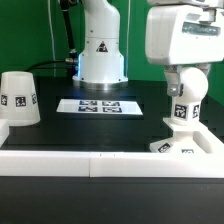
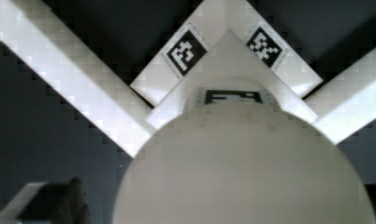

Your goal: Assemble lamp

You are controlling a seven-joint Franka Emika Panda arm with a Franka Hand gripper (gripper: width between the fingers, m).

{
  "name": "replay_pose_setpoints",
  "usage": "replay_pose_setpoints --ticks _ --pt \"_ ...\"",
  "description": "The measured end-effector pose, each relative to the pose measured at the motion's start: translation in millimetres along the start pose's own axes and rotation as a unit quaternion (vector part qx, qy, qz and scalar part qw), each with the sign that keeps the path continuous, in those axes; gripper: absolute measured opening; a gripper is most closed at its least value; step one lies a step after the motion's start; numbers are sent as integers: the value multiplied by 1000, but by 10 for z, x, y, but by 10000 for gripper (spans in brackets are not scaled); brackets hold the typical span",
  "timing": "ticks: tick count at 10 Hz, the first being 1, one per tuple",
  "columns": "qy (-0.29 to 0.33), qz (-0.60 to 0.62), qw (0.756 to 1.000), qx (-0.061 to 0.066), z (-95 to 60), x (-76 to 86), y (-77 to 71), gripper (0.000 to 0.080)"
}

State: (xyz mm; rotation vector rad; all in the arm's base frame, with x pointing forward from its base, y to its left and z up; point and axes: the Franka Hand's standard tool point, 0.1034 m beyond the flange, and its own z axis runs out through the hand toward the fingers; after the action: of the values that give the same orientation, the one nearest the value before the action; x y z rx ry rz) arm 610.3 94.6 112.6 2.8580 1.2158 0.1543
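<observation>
The end effector hangs directly above the bulb, fingers either side of its round head. Whether they clamp it or stand just clear, I cannot tell. The bulb stands upright, long axis vertical, stem down on the square base by the near-right rail corner. The shade stands well apart at the left of the counter.

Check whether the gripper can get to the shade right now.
Probably not yet: the gripper appears closed on the bulb, upright at the base on the exterior view's right. The shade stands alone at that view's left, with nothing standing between them.
</observation>
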Motion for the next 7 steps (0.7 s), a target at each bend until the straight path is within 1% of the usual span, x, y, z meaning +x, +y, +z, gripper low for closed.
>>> replay_pose_setpoints --ticks 1,2,5,6,7 --pt "0 0 1000 0 0 -3 4 676" --pt "0 1 1000 0 1 -6 6 577" --pt "3 30 1000 -1 -1 -6 10 577" --pt "12 106 994 -8 -3 -10 8 577" --pt "17 171 985 -10 -8 3 -5 577"
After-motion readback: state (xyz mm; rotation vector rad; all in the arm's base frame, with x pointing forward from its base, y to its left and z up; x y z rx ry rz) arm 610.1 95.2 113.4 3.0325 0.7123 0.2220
